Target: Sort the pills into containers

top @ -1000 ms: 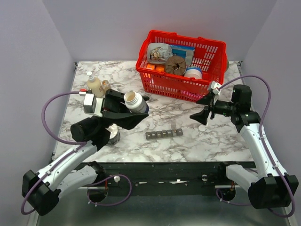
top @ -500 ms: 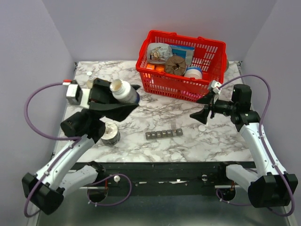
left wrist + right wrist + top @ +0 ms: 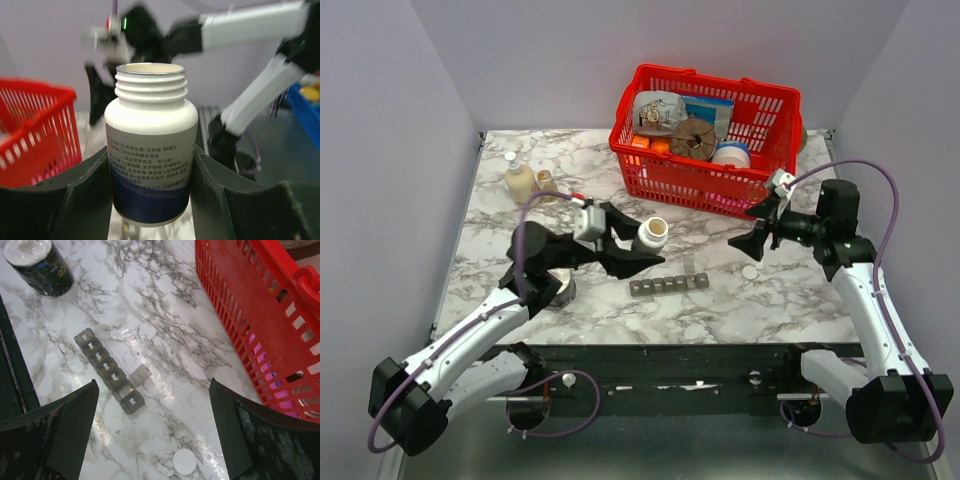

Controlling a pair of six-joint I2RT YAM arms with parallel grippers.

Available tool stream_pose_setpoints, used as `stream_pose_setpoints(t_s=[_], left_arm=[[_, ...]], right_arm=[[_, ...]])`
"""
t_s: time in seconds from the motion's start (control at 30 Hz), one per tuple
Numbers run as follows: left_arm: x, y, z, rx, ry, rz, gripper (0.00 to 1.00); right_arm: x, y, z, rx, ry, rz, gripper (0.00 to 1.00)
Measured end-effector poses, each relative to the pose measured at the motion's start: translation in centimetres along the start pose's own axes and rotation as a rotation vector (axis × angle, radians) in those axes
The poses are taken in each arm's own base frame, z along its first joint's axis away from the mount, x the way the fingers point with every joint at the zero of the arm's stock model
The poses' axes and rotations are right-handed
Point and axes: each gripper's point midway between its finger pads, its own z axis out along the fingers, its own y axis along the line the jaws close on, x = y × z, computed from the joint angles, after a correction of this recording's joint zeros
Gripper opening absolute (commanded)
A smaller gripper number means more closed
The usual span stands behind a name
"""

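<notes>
The containers [image 3: 668,285] lie flat on the marble table [image 3: 790,300], on the near side of the red mesh basket [image 3: 705,185] and apart from it. Only the right wrist view resolves them: a grey strip of square lidded cells, one lid swung open.

Only the left wrist view shows the printed label and threaded, uncapped neck of the white plastic bottle [image 3: 150,145]. The left gripper [image 3: 638,250] clamps this bottle off the basket's left-front corner. The right gripper [image 3: 757,228] is spread wide and empty, before the basket's right end.
</notes>
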Motion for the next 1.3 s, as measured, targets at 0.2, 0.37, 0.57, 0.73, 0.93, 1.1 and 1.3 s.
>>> stream_pose_setpoints(t_s=[0.2,0.37,0.57,0.73,0.93,1.1,1.3], left_arm=[[14.0,2.6,-2.7,-0.065,0.375,-0.102,0.0],[22.6,3.0,-5.2,-0.082,0.649,-0.177,0.0],[27.3,3.9,-6.4,-0.098,0.867,-0.202,0.0],[29.3,4.4,-6.6,-0.085,0.973,-0.177,0.0],[31.5,4.6,-6.5,-0.072,1.104,-0.183,0.0],[31.9,4.7,-5.7,-0.061,1.171,-0.162,0.0],[32.4,4.7,-5.7,-0.063,1.254,-0.165,0.0]], right_arm=[[0.5,-1.8,-1.4,0.104,0.025,-0.01,1.0],[1.9,-3.7,-2.6,0.197,0.073,0.015,1.0],[2.7,-4.3,-2.9,0.219,0.109,0.044,1.0],[3.7,-5.0,-3.4,0.252,0.143,0.073,1.0],[4.1,-7.1,-4.5,0.343,0.173,0.138,1.0],[4.8,-8.3,-5.1,0.403,0.198,0.19,1.0],[5.1,-8.8,-5.7,0.436,0.2,0.219,1.0]])
